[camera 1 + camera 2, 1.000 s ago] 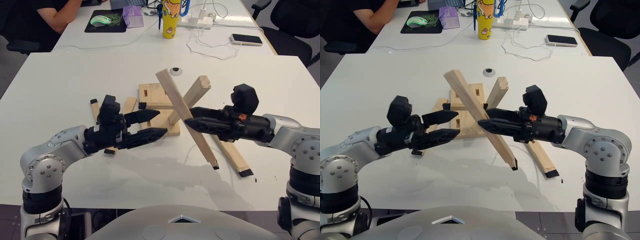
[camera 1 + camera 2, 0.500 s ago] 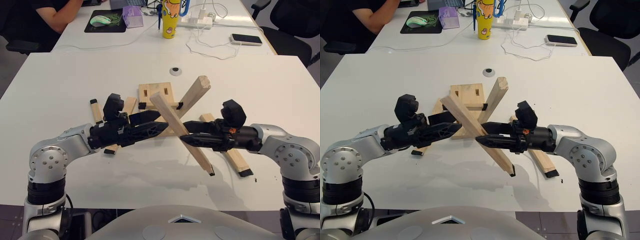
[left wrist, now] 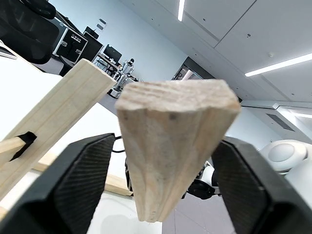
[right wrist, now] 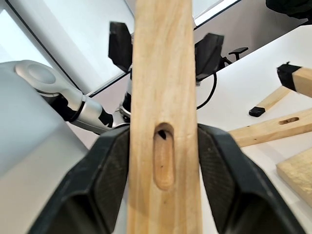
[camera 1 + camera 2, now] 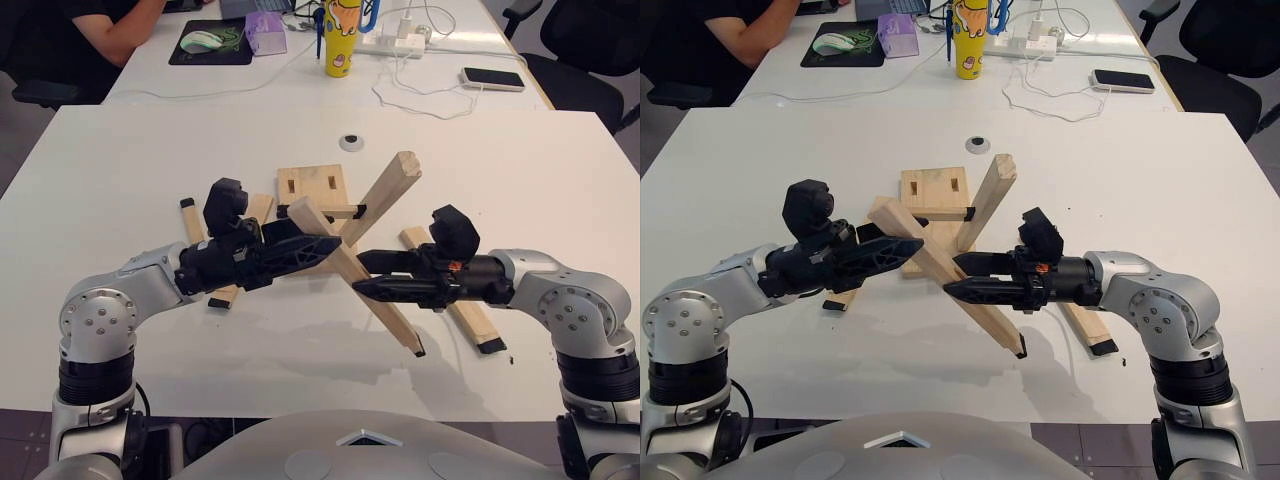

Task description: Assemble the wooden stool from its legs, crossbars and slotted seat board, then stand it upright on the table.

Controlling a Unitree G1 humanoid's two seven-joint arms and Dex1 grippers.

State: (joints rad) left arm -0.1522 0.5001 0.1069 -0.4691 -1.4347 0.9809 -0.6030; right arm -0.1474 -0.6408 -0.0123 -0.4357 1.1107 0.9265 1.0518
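A long wooden leg (image 5: 388, 312) hangs tilted above the table, its black-capped foot low near the front. My right gripper (image 5: 362, 272) is shut on its middle, one pad on each side of the slotted face (image 4: 163, 146). My left gripper (image 5: 325, 243) is shut on the leg's upper end (image 3: 173, 146), which sits between its two pads (image 3: 83, 185). Behind them the slotted seat board (image 5: 312, 186) lies flat. A second leg (image 5: 388, 188) leans over the board, joined to a crossbar (image 5: 330, 211).
Another leg (image 5: 462, 312) lies on the table under my right arm. Shorter pieces (image 5: 190, 220) lie left of the board. A small round disc (image 5: 350, 142) sits behind the board. A yellow cup (image 5: 341, 38), a phone (image 5: 493, 78) and cables stand on the far desk.
Both arms have come toward the middle. The right gripper has lowered the leg. The left gripper has reached the leg's upper end and closed on it.
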